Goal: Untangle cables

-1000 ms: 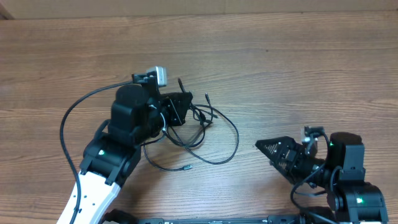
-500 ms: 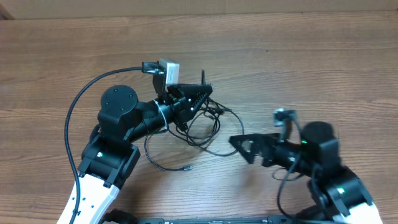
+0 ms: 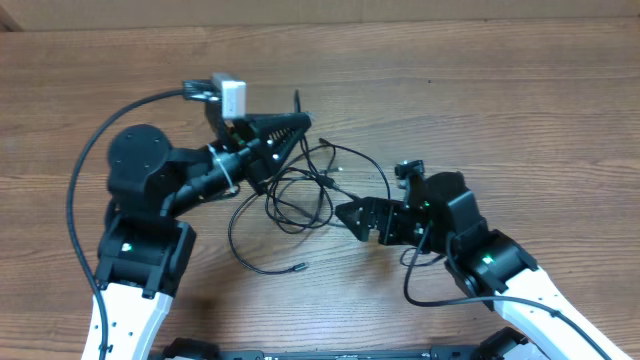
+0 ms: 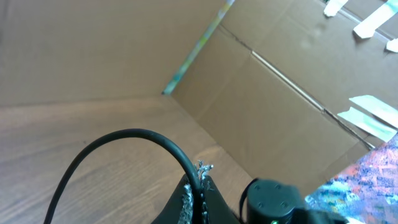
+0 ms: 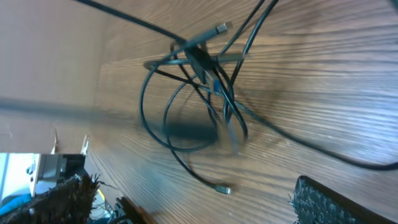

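The cables (image 3: 300,190) lie as a tangle of thin black loops on the wooden table, between the two arms. My left gripper (image 3: 303,122) points right above the tangle's upper edge. In the left wrist view it (image 4: 200,182) is shut on one black cable (image 4: 124,138) that arcs away to the left. My right gripper (image 3: 345,213) is at the tangle's right side and stands open, empty. In the right wrist view the tangle (image 5: 199,68) lies ahead of its fingers (image 5: 329,202). A loose plug end (image 5: 222,190) lies between them on the table.
A long cable end with a small plug (image 3: 300,268) trails toward the table's front. The left arm's own thick cable (image 3: 90,170) loops out at the left. A cardboard wall (image 4: 280,93) stands beyond the table in the left wrist view.
The left arm has swung up. The right arm has come in from the right, its open gripper now beside the tangle.
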You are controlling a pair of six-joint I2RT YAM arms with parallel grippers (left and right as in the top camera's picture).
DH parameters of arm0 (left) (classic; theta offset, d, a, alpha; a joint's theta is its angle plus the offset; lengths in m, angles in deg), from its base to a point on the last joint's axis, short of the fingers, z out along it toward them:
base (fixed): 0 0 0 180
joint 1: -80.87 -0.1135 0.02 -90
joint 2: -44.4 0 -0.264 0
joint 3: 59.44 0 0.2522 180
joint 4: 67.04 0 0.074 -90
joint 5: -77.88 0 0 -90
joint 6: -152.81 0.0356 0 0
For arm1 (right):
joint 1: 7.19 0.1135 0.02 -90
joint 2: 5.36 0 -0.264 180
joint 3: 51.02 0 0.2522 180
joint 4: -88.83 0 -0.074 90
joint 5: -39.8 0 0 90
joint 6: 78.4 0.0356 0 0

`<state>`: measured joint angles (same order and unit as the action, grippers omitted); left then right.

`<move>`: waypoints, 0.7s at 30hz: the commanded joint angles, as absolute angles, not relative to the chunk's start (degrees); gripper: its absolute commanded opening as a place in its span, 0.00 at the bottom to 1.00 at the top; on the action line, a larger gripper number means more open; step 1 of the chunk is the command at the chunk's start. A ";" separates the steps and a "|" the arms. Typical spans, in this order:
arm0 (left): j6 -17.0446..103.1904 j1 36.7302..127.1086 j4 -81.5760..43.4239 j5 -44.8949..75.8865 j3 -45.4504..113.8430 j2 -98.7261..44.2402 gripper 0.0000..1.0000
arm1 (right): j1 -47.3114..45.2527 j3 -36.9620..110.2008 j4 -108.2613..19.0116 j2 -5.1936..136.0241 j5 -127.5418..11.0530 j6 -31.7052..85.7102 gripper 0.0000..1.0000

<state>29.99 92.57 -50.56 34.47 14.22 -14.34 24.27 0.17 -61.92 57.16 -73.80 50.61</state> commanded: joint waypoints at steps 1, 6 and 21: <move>28.99 91.74 -51.02 37.44 17.02 -13.07 0.04 | 26.43 1.05 -64.88 59.68 -73.27 51.00 1.00; 27.57 91.77 -52.38 37.55 18.70 -13.05 0.04 | 29.45 1.05 -70.43 64.05 -70.54 50.59 1.00; 25.29 91.74 -56.81 41.75 23.66 -13.05 0.04 | 32.01 1.05 -93.95 79.35 -63.06 50.63 0.64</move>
